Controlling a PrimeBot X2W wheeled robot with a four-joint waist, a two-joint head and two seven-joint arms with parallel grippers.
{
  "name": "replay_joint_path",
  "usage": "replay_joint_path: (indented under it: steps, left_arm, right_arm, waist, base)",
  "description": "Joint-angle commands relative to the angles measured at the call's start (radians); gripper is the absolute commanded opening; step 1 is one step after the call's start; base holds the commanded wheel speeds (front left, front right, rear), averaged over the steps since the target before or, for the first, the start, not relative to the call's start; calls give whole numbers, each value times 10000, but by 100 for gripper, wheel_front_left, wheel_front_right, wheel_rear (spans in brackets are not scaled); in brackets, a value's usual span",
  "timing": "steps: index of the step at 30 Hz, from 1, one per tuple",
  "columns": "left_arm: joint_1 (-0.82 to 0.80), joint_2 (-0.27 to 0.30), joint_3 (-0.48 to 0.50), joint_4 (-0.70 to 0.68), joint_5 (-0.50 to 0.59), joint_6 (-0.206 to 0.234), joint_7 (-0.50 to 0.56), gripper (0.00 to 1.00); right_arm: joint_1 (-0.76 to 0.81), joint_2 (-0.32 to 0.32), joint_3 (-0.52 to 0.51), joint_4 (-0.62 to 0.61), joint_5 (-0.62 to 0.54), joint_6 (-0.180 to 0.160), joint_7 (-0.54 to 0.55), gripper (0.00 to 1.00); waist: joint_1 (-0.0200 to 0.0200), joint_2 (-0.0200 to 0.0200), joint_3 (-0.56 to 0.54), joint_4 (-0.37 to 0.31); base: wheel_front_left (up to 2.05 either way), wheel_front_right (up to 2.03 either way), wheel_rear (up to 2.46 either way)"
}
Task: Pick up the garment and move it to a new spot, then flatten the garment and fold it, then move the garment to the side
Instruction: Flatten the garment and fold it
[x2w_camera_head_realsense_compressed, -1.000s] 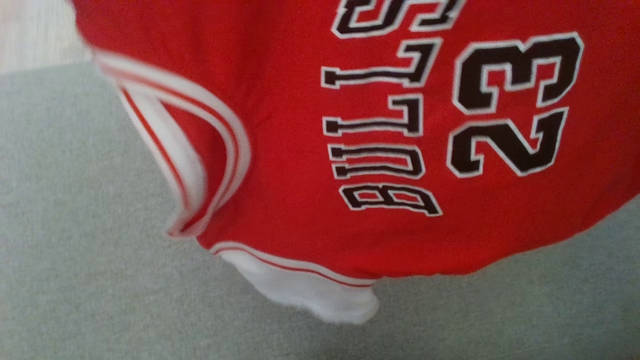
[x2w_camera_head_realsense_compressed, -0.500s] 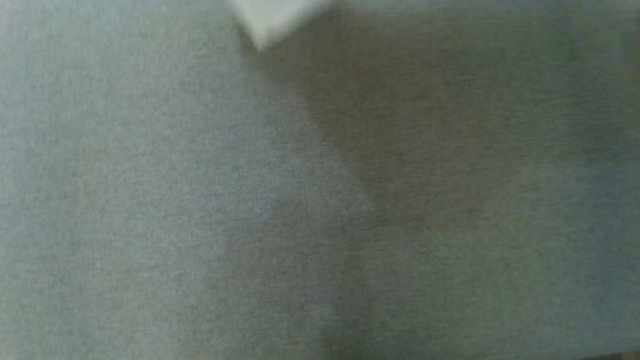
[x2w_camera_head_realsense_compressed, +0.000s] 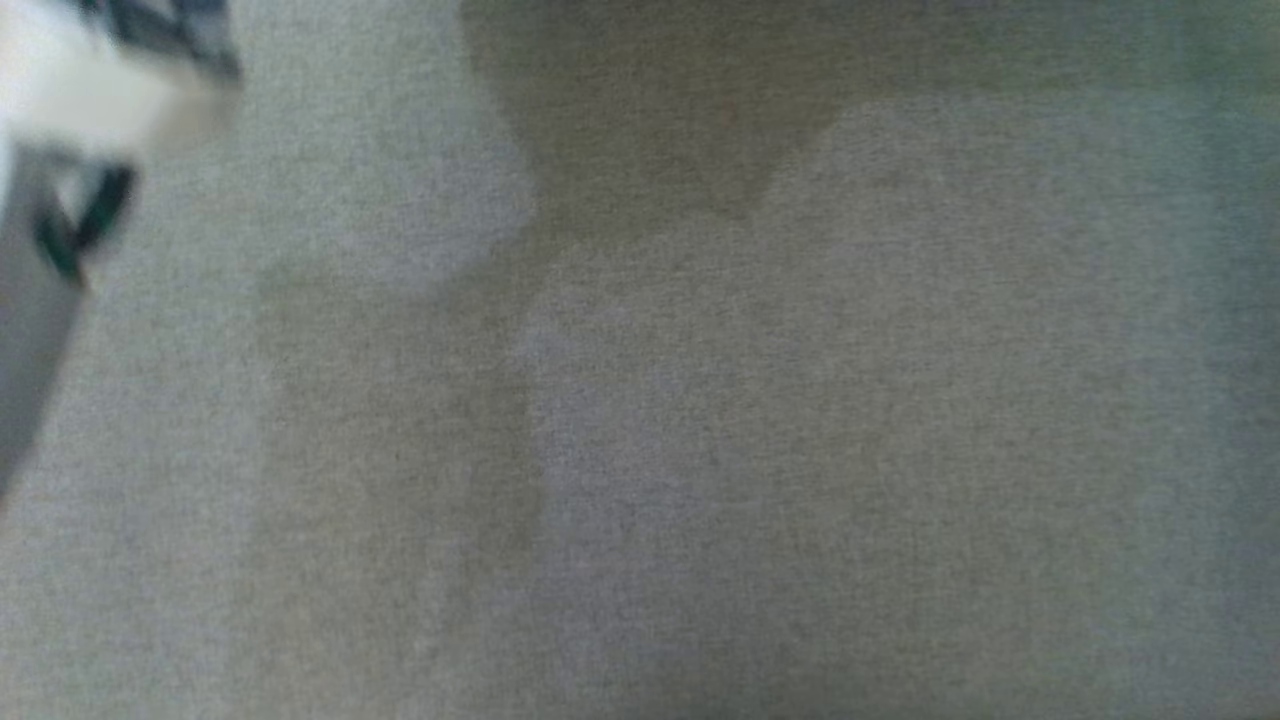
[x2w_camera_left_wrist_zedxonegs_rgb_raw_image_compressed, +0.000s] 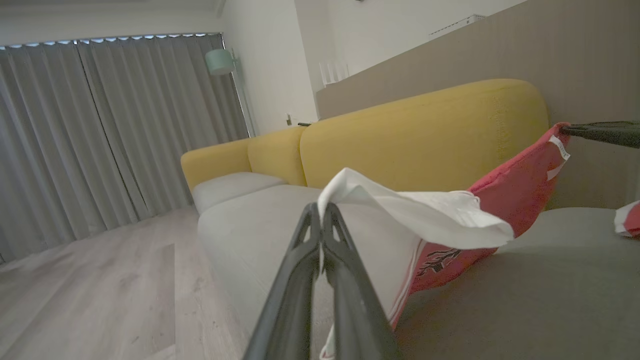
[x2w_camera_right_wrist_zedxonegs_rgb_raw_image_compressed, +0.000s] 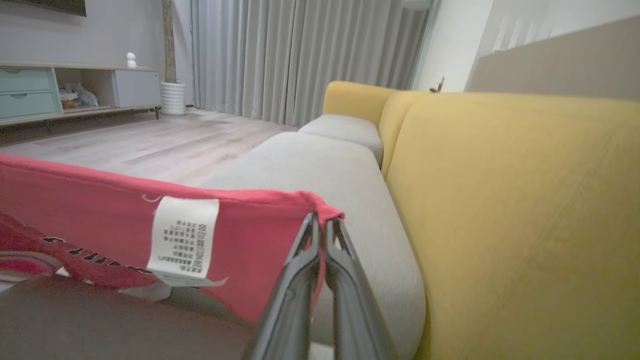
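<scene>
The garment (x2w_camera_left_wrist_zedxonegs_rgb_raw_image_compressed: 520, 185) is a red jersey with white trim and dark lettering, stretched in the air over the grey sofa seat (x2w_camera_head_realsense_compressed: 700, 400). My left gripper (x2w_camera_left_wrist_zedxonegs_rgb_raw_image_compressed: 320, 210) is shut on a white part of it (x2w_camera_left_wrist_zedxonegs_rgb_raw_image_compressed: 425, 210). My right gripper (x2w_camera_right_wrist_zedxonegs_rgb_raw_image_compressed: 320, 217) is shut on a red corner (x2w_camera_right_wrist_zedxonegs_rgb_raw_image_compressed: 100, 220), close to a white care label (x2w_camera_right_wrist_zedxonegs_rgb_raw_image_compressed: 185, 240). In the left wrist view the right gripper (x2w_camera_left_wrist_zedxonegs_rgb_raw_image_compressed: 565, 129) pinches the far red end at the upper right. The cloth sags between the two grips. A blurred pale arm part (x2w_camera_head_realsense_compressed: 80, 100) sits at the head view's upper left.
A yellow sofa backrest (x2w_camera_left_wrist_zedxonegs_rgb_raw_image_compressed: 425, 135) runs behind the seat, and it rises close on the right in the right wrist view (x2w_camera_right_wrist_zedxonegs_rgb_raw_image_compressed: 500, 200). Wooden floor (x2w_camera_left_wrist_zedxonegs_rgb_raw_image_compressed: 100, 280) lies beside the sofa. Grey curtains (x2w_camera_left_wrist_zedxonegs_rgb_raw_image_compressed: 100, 125), a floor lamp (x2w_camera_left_wrist_zedxonegs_rgb_raw_image_compressed: 220, 60) and a low cabinet (x2w_camera_right_wrist_zedxonegs_rgb_raw_image_compressed: 50, 90) stand further off.
The head picture has shifted. The red jersey with its lettering, which covered it a second ago, is out of it, leaving grey seat, shadows and a blurred arm part.
</scene>
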Motion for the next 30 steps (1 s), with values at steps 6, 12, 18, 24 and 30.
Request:
replay_joint_path:
  steps: [6,12,18,24,30]
  left_arm:
    - [3071,965,338,-1279,-432,731,-224,0]
    - [5888,1255,53,-1978,-597,1198,-277,0]
    - [7897,1093,-46,-2378,-1307,1335,-292,0]
    - [9363,1089,-132,-2820,-1713,1293,-297,0]
    - [9972,1211,-115,-3223,-1920,1179,-298,0]
  right_arm:
    - [2590,-422,-572,-881,527,-7,-105,0]
    - [5468,-346,-1260,-1724,464,-7,-107,0]
    - [7633,-60,-1752,-2291,319,-7,-107,0]
    - [9883,-13,-2281,-2920,190,-7,-108,0]
    - [10686,75,-2806,-3410,153,-7,-29,0]
  waist:
    - [0,0,-828,-250]
    - [0,0,-1907,-536]
    - [0,0,-2738,-612]
    - [0,0,-3221,-450]
    - [0,0,-3191,-371]
  base:
    - [0,0,0]
    - [0,0,0]
    - [0,0,0]
    - [0,0,0]
    - [0,0,0]
